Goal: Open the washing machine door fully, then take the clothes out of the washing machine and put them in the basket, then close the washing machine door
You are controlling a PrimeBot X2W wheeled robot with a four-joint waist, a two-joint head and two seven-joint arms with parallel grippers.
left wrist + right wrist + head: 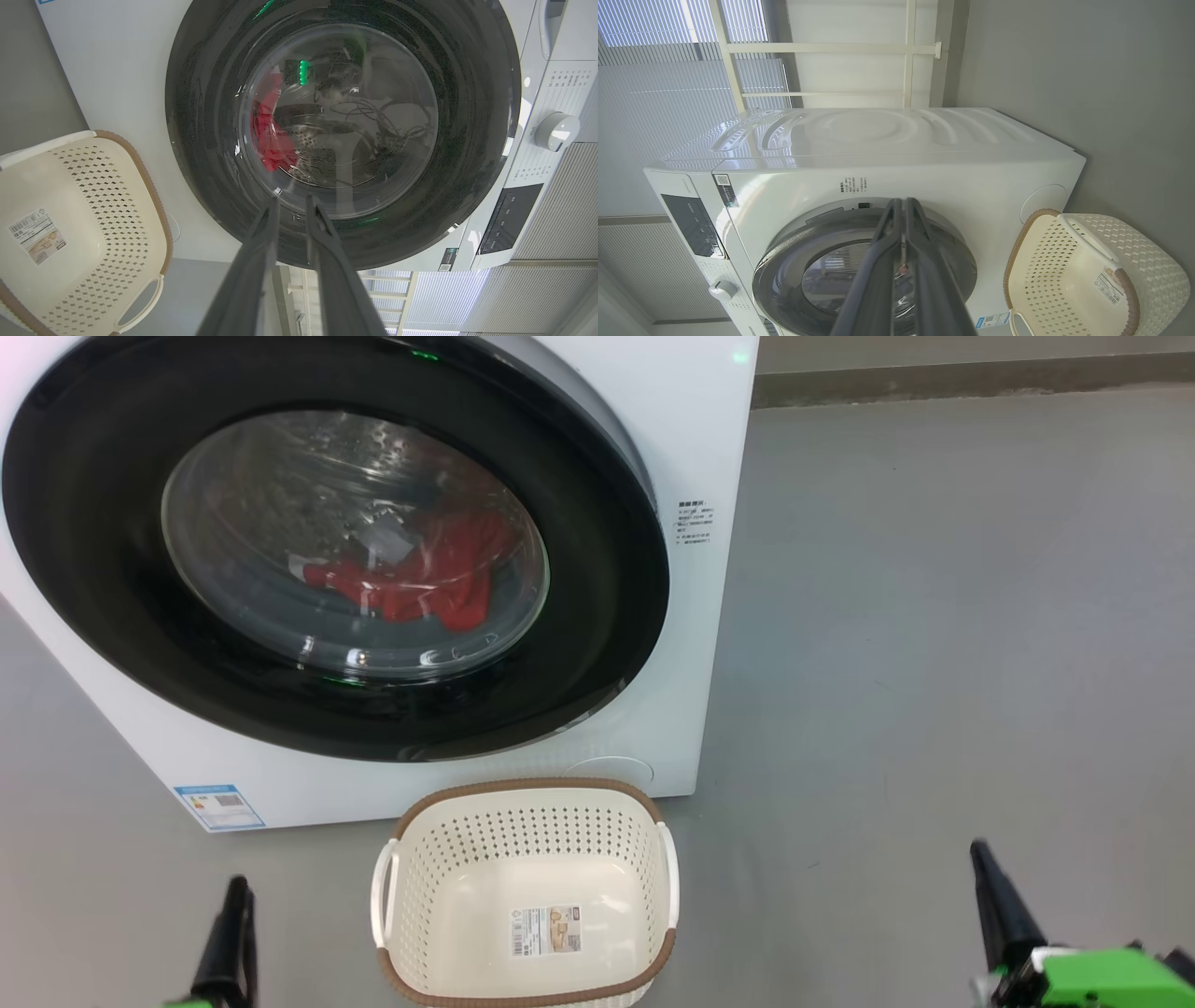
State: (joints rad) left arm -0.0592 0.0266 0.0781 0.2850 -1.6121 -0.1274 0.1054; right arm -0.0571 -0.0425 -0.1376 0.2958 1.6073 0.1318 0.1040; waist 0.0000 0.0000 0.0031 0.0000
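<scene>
- Grey floor (934,616) lies around the work, and both grippers sit low over it, well short of the machine.
- Left gripper (290,201): its two long fingers (261,242) stand a narrow slit apart with nothing between them, aimed at the lower glass of the door. That slit looks too slim to take a door edge. Pushed in as they are, the tips would likely skid off the glossy black rim.
- Right gripper (903,201): the fingers are pressed together and empty, pointing toward the door's rim from further off.
- Door (93,523) is shut flush against the washing machine (691,448). I can't make out a handle or tell which side the hinge is on, so a pull at the wrong edge could strain the latch or slip free.
- Clothes (429,579) lie as a red heap low in the drum behind the glass. Dragged out, they could catch on the opening or trail onto the floor.
- Basket (523,789) stands empty on the floor just in front of the machine, below the door's lower edge. It is small and looks light, so a swinging door or a passing forearm may knock it aside. A garment let go from high up could miss it.
</scene>
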